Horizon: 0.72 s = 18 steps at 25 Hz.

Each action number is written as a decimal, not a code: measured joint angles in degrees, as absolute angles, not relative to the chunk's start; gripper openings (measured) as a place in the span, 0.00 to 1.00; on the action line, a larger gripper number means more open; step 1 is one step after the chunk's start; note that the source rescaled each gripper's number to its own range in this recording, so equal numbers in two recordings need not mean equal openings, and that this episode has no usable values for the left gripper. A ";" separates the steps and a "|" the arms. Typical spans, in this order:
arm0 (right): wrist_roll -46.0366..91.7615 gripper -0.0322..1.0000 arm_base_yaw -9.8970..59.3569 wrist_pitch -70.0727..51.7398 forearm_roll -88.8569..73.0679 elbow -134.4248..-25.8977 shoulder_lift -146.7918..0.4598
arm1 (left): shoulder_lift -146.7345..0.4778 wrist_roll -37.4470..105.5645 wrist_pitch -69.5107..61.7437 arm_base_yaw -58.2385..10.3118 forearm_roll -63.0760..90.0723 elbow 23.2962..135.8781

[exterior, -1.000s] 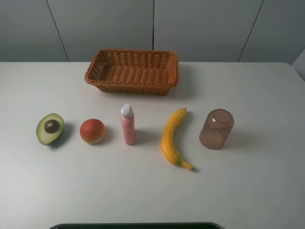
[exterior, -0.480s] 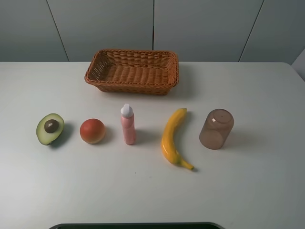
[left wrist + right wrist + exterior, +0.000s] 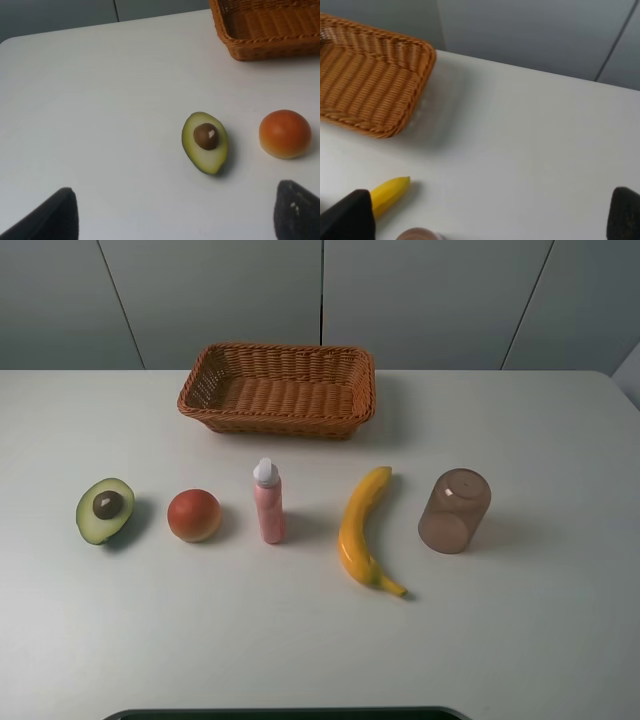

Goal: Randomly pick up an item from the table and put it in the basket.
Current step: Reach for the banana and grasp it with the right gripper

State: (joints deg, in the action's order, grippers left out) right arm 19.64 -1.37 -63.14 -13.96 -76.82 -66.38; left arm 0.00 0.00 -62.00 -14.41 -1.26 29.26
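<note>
Nothing moved; banana [image 3: 358, 525] still on table [image 3: 520, 640], short of basket [image 3: 270, 424].

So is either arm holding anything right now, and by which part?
Nothing is held. The left gripper and right gripper show jaws wide apart, gripping nothing; the banana lies on the table.

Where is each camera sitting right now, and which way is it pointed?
Exterior high: mounted high on the robot's side, looking down over the table toward the basket; no arm shows.
Left wrist: low over the table, facing the avocado and red fruit; both jaws show, wide apart.
Right wrist: low, facing the basket's corner and banana tip; jaws show, wide apart.
Shared: both wrist views catch the basket.
</note>
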 joint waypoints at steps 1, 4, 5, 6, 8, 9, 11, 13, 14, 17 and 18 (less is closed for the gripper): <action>19.77 1.00 0.76 -63.14 -13.66 -77.97 -68.87 | 0.00 0.00 -62.00 -14.41 -1.26 29.26; 18.91 1.00 7.00 -63.03 -11.86 -80.32 -75.31 | 0.00 0.00 -62.00 -14.41 -1.26 29.26; 18.42 1.00 8.68 -62.90 -11.58 -80.54 -77.30 | 0.00 0.00 -62.00 -14.41 -1.26 29.26; 17.92 1.00 10.41 -62.90 -11.44 -80.76 -79.26 | 0.00 0.00 -62.00 -14.41 -1.26 29.26; 15.97 1.00 13.14 -62.82 -11.33 -80.76 -82.75 | 0.00 0.00 -62.00 -14.41 -1.26 29.26; 14.84 1.00 14.06 -62.82 -11.33 -80.76 -84.60 | 0.00 0.39 -62.00 -14.41 -1.26 29.26; 12.65 1.00 16.16 -62.82 -11.33 -80.76 -87.73 | 0.00 0.39 -62.00 -14.41 -1.26 29.26; 10.18 1.00 18.11 -62.52 -11.33 -80.76 -90.61 | 0.00 0.39 -62.00 -14.41 -1.26 29.26; 8.74 1.00 19.20 -62.08 -11.33 -80.76 -91.77 | 0.00 0.39 -62.00 -14.41 -1.26 29.26; 4.46 1.00 22.10 -60.80 -11.21 -80.10 -94.60 | 0.00 0.39 -62.00 -14.41 -1.26 29.26; 3.05 1.00 23.05 -60.46 -11.09 -79.82 -95.37 | 0.00 0.39 -62.00 -14.41 -1.26 29.26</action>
